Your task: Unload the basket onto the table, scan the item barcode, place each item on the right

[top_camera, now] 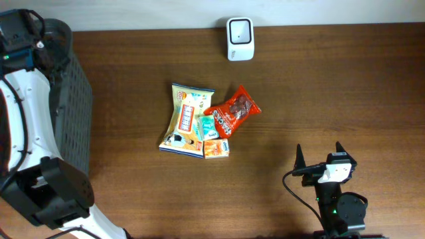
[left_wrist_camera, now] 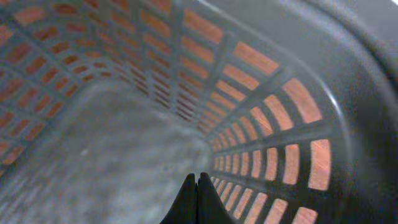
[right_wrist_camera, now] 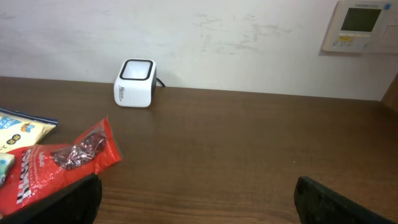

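Note:
A white barcode scanner stands at the table's far edge, its window facing up; the right wrist view shows the scanner against the wall. Mid-table lies a pile of items: a yellow snack bag, a red packet, a small teal packet and a small orange box. My right gripper is at the near right, apart from the pile, open and empty. The red packet lies ahead and well to the left of its left finger. My left gripper is shut on nothing, up at the basket's rim.
A grey slatted basket stands at the table's left edge, with the left arm reaching over it; its bare floor and wall fill the left wrist view. A wall panel hangs at the far right.

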Tool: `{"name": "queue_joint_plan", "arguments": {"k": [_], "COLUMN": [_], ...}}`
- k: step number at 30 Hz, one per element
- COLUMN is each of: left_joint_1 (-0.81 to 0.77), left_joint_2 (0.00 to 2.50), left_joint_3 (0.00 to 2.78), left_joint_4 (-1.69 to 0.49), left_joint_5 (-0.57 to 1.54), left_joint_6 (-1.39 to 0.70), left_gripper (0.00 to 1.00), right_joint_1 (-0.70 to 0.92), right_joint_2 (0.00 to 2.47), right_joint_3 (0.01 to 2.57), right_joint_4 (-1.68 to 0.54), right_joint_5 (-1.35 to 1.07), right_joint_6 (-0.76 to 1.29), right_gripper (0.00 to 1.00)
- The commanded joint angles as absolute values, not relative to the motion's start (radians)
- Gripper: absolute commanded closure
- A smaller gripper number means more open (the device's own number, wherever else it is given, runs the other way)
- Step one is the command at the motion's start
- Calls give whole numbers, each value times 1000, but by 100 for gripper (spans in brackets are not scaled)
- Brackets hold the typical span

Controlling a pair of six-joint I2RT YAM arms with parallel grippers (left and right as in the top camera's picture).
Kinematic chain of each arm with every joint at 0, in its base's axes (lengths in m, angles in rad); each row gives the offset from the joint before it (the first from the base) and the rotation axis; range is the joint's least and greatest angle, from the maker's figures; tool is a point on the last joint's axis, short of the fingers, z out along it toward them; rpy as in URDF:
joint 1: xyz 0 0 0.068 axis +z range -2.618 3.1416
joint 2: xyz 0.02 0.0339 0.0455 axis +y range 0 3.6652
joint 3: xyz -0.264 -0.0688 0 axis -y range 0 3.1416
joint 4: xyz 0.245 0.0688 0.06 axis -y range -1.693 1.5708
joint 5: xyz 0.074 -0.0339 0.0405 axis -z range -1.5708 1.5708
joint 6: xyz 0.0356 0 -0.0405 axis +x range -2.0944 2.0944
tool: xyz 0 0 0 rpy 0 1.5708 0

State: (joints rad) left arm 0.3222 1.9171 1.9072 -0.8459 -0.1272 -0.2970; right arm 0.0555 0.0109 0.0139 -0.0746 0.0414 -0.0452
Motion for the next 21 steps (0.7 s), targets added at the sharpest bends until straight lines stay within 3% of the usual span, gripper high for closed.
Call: {"name": "queue_joint_plan", "arguments": {"k": [1,10,15,16,17,20,21], "left_joint_1": [317,318,322,324,324,324,324], "left_joint_2": [1866,1796,1691,1649,1607,1485,1448], "left_joint_3": [1913,1913,1914,1914,1914,1914,1914], "left_joint_4": [-844,-849,-842,-842,-850,-885,-891], "left_joint_5": [51,9,-23,-22,-11,150,249], "left_joint_6": [-229,-229,-229,-230,-230,-230,-230], "left_gripper": [100,100,91,85,70,43,28], "right_joint_1": [50,50,50,50,50,50,50], "right_joint_2": [4,4,4,4,4,4,4], "right_joint_3": [6,6,6,6,6,6,6], "right_joint_4": [-78,-78,-78,-78,-78,-78,-78], "right_joint_5": [54,54,54,54,54,54,54], "right_joint_6": [-45,-45,-45,-45,-45,-45,-45], "right_gripper": [2,2,2,2,2,2,2]}}
